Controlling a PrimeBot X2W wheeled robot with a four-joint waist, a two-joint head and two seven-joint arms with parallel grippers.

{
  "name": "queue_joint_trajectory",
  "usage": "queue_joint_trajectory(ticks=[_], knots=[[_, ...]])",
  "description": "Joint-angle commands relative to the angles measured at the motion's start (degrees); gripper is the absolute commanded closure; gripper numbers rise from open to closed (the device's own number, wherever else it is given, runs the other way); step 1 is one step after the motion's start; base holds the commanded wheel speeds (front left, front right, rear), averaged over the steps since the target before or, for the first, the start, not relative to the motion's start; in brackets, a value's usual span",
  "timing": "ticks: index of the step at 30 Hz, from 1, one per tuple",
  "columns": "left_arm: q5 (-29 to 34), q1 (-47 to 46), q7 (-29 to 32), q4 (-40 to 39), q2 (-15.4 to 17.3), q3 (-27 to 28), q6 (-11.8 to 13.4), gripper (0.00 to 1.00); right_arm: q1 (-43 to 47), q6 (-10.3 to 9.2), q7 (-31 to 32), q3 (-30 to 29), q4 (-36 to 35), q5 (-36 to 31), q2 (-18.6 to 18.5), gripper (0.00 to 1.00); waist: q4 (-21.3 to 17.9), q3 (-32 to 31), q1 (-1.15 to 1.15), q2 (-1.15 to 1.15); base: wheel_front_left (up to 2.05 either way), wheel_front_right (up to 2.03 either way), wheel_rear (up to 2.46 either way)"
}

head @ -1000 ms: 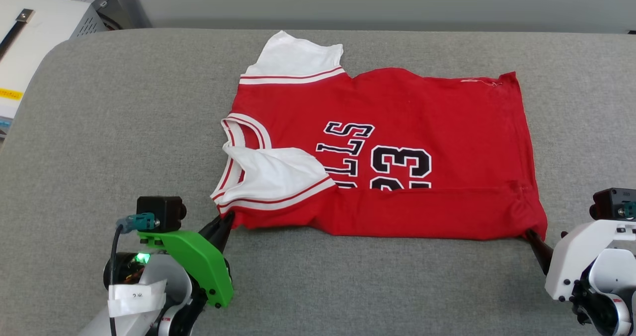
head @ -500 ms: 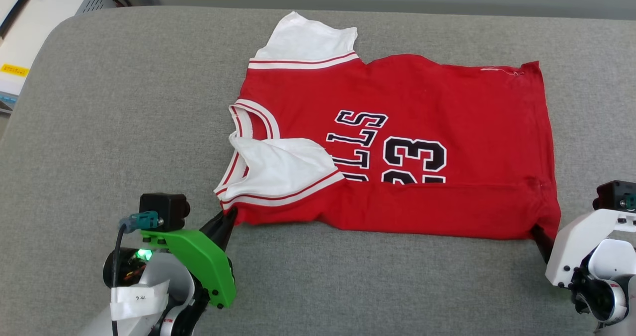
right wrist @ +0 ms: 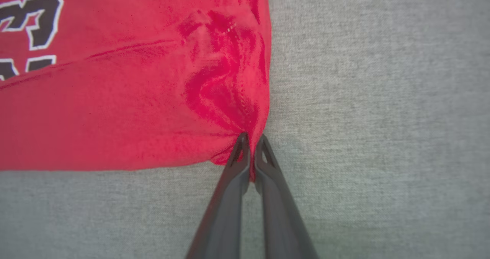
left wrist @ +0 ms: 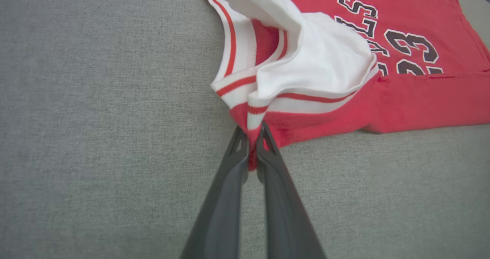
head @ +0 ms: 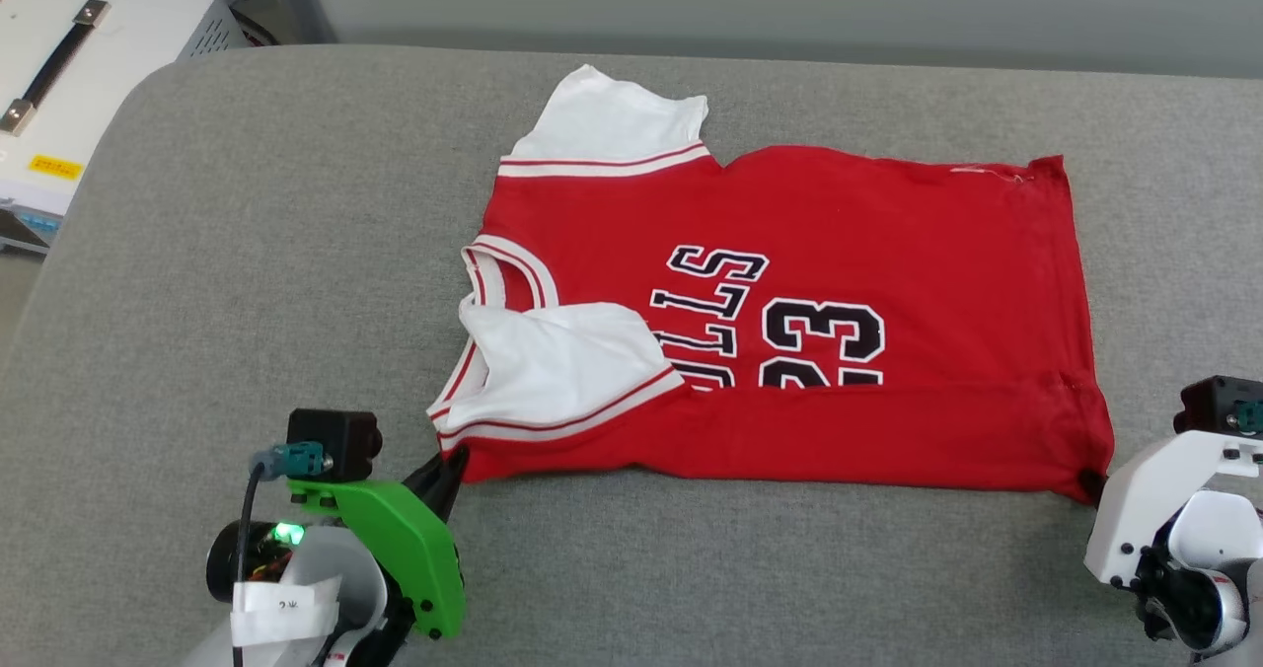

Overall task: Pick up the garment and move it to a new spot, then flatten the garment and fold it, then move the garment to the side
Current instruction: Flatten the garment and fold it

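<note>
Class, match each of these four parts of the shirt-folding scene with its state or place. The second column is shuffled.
Column one
1. left end effector with dark fingers
2. right end effector with dark fingers
3. far white short sleeve
4. near white short sleeve

Column two
a. folded over the front of the red basketball shirt
b. shut on a plain red hem corner
c. spread flat on the grey fabric surface
d. shut on a corner with white-and-red striped trim

Pairs: 1-d, 2-b, 3-c, 4-a
</note>
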Motion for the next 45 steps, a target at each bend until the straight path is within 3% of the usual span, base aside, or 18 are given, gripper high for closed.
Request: queue_joint_trajectory(ticks=[1,9,15,26,27,28,29,30,36,42,45], knots=[[-0.89,2.16,0.39,0.61,0.70,-0.33,-0.15,1.00,2.21,-0.04,0.52,-0.91,-0.54,1.51,-0.76,1.00,-0.16,-3.44,0.00,0.00,0.00,0.00,0.00],[-2.48,7.53,1.35,0.25,1.82,-1.34,0.78,1.00,9.01,-0.04,4.01,-2.08,-6.80,4.71,-1.85,1.00,-0.57,-7.61,0.00,0.00,0.00,0.00,0.00],[-4.24,11.83,2.63,-1.01,2.99,-1.79,1.95,1.00,16.61,-0.04,9.24,-4.04,-14.79,6.72,0.51,1.00,-1.14,-8.21,0.00,0.00,0.00,0.00,0.00],[-4.41,10.60,3.13,2.71,1.77,-2.66,1.06,1.00,17.13,-0.04,9.01,-3.40,-13.60,5.77,2.23,1.00,-1.57,-6.29,0.00,0.00,0.00,0.00,0.00],[-4.30,10.38,3.13,3.10,1.65,-2.77,0.98,0.96,16.91,-0.04,8.83,-3.26,-13.25,5.71,2.29,1.00,-1.56,-6.16,0.00,0.00,0.00,0.00,0.00],[-4.21,10.23,3.16,3.39,1.57,-2.88,0.92,0.39,16.76,-0.04,8.72,-3.16,-13.00,5.67,2.31,1.00,-1.56,-6.07,0.00,0.00,0.00,0.00,0.00],[-4.07,10.04,3.10,3.71,1.47,-2.98,0.88,0.00,16.59,-0.04,8.58,-3.05,-12.70,5.60,2.31,1.00,-1.53,-6.03,0.00,0.00,0.00,0.00,0.00],[-3.32,9.35,1.95,4.31,1.26,-2.76,1.01,0.00,15.94,-0.04,7.98,-3.13,-12.25,5.55,2.23,0.00,-1.49,-6.12,0.00,0.00,0.00,0.00,0.00],[-0.93,7.40,-3.63,3.63,0.86,-1.30,0.42,0.00,14.20,-0.04,3.39,-2.46,-14.23,6.88,0.67,0.00,-1.49,-7.61,0.00,0.00,0.00,0.00,0.00],[4.11,4.50,-14.35,1.23,0.33,-0.04,-2.35,0.00,11.69,-0.04,-10.61,0.95,-18.83,9.03,-2.41,0.00,-1.91,-8.96,0.00,0.00,0.00,0.00,0.00],[5.81,4.20,-19.45,1.00,-0.45,0.96,-2.35,0.00,11.40,-0.04,-17.52,3.39,-19.62,9.42,-3.90,0.00,-2.33,-9.16,0.00,0.00,0.00,0.00,0.00]])
